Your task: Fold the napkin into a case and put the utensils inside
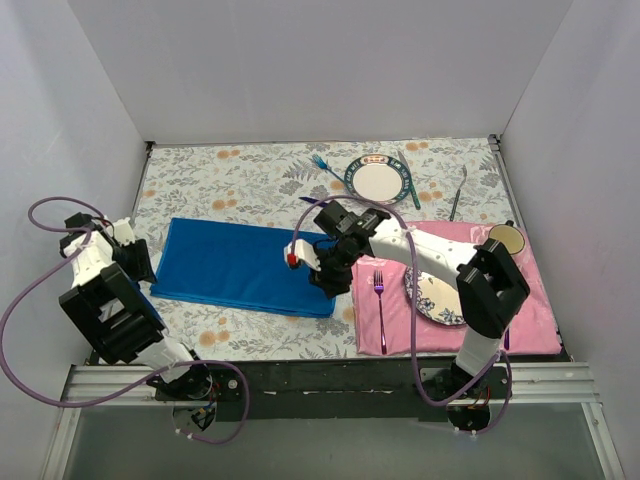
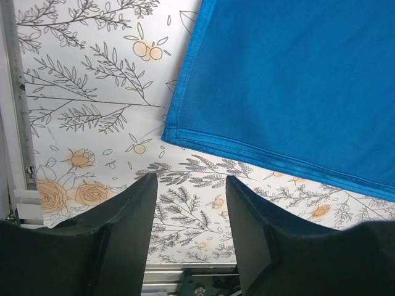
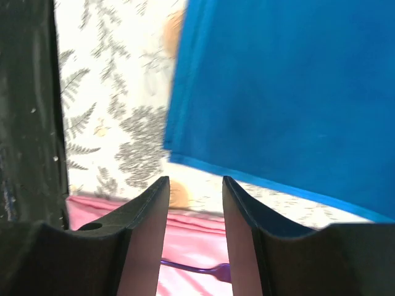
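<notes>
At opposite ends of the flat royal-blue cloth napkin, the left end effector and the right end effector gape empty; both should pinch matching corners evenly.

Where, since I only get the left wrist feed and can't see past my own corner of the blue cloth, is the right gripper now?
Observer: The right gripper hangs open by the napkin's right near corner, holding nothing.
Operator: Is the cloth a narrow case already?
Observer: No. In the top view it lies as one wide flat rectangle.
Operator: Anything lying on it?
Observer: Nothing. The light-blue fork lies at the far side, just left of the round plate.
</notes>
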